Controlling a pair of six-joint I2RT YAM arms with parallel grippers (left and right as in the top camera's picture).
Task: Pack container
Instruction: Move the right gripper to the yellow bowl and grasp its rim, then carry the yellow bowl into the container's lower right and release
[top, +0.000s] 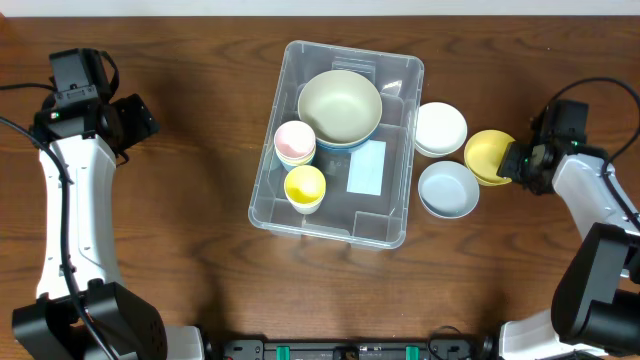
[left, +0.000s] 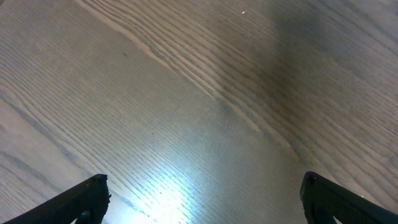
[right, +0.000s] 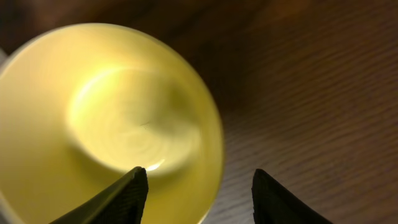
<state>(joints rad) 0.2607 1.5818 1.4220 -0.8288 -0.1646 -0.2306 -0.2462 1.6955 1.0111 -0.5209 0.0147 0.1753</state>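
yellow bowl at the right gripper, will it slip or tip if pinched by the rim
The shallow, glossy yellow bowl, likely plastic, looks slick, so a rim pinch may slip. Thin wall: probably light. Wide and low, it should slide rather than tip.

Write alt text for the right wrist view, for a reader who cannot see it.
A yellow bowl fills the left of the frame, its rim straddled by the open right gripper. Wooden table lies beyond.

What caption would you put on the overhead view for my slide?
Container partly packed; white bowl, blue bowl and yellow bowl wait outside, right gripper open at the yellow rim.
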